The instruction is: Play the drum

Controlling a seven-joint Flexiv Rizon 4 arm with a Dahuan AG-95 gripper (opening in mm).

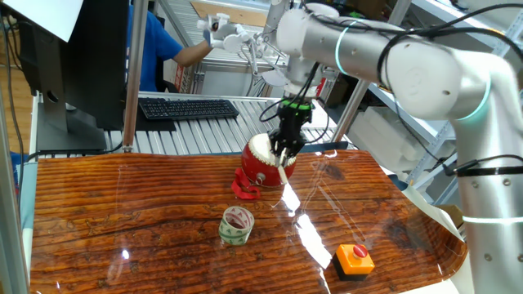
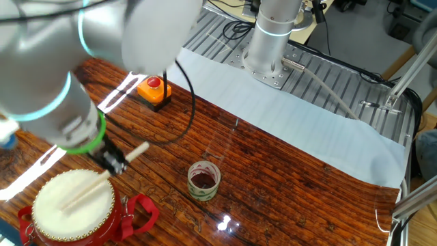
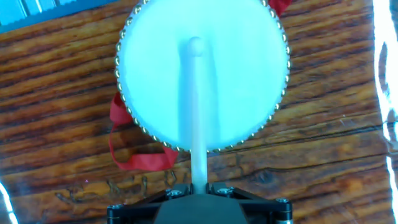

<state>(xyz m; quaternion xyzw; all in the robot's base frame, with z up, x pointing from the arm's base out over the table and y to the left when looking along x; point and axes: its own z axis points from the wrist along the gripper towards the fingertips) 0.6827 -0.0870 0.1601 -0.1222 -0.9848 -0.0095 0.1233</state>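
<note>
While gripper [image 1: 285, 153] is clamping pale wooden drumstick [image 3: 196, 106], stick is lying across cream skin of red drum [image 2: 74, 206], rounded tip near skin centre. Drum is sitting on wood-grain table [image 1: 122, 220], red stand strap [image 3: 134, 155] poking out at 8 o'clock in hand view. Green-rimmed tape roll [image 1: 236, 225] is resting near drum at 7 o'clock in one fixed view; orange push button [image 1: 355, 259] well apart at 4 o'clock.

My table [image 1: 147, 212] is glossy wood grain with bright glare streaks. On it the drum [image 2: 72, 205] has a smooth matt cream skin, shiny studs at the rim and a glossy red body. Over the skin lies a pale smooth stick [image 3: 197, 112] – wood, it seems. Beside the drum, a red cloth-like strap [image 3: 134, 158].
</note>
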